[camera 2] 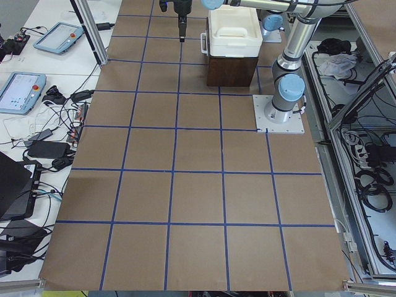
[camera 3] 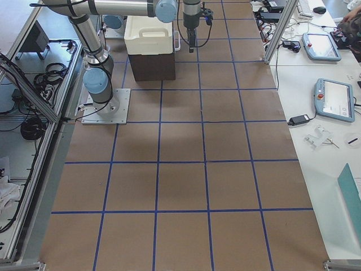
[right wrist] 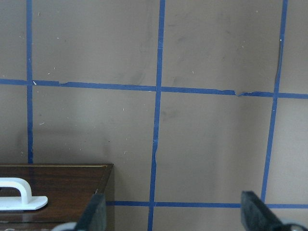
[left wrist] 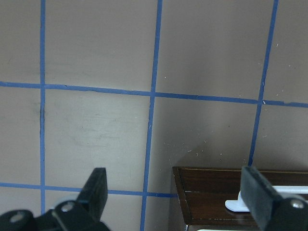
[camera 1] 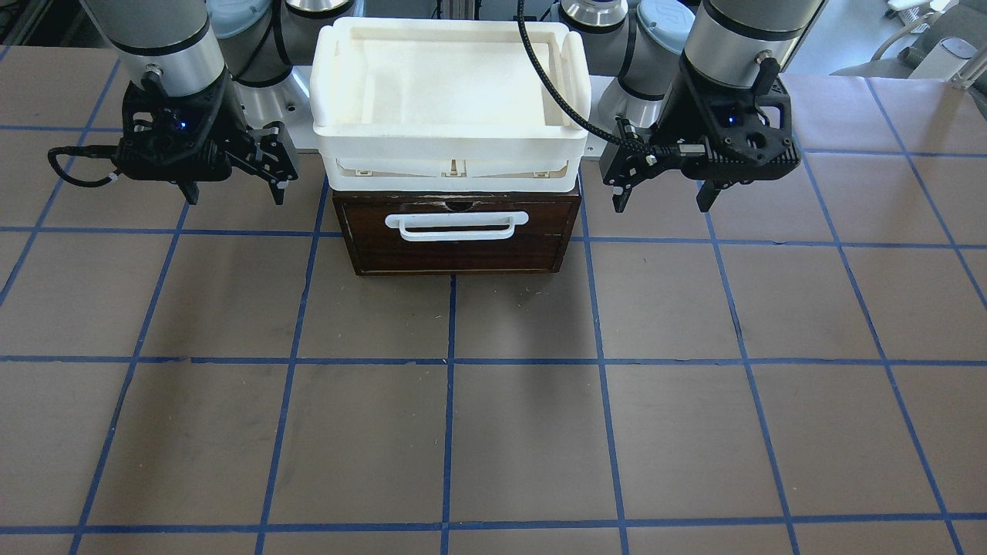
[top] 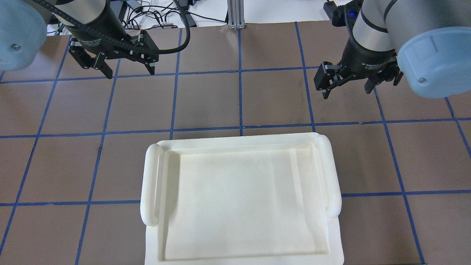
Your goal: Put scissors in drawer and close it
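Setting: robotics lab, test cell. Evidence:
- brown desk [camera 2: 198,198] marked with a blue tape grid [camera 2: 185,171]
- robot arm [camera 2: 289,91] bolted to a metal base plate [camera 2: 263,124]
- touchscreen control pendants [camera 3: 337,100] on a white side bench [camera 3: 304,73]
- aluminium frame posts [camera 2: 90,31]
- loose cable bundles [camera 2: 371,179]
- laptop [camera 2: 15,185]

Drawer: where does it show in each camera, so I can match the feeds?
Front-facing: drawer, centre, shut, under the white bin.
Overhead: hidden beneath the bin.
Left side: top centre, its dark case and white handle show.
Right side: top left, case and the handle's edge.
Left wrist: drawer at bottom right.
Right wrist: drawer at bottom left.
Shared landmark: the bin, in all four fixed views.
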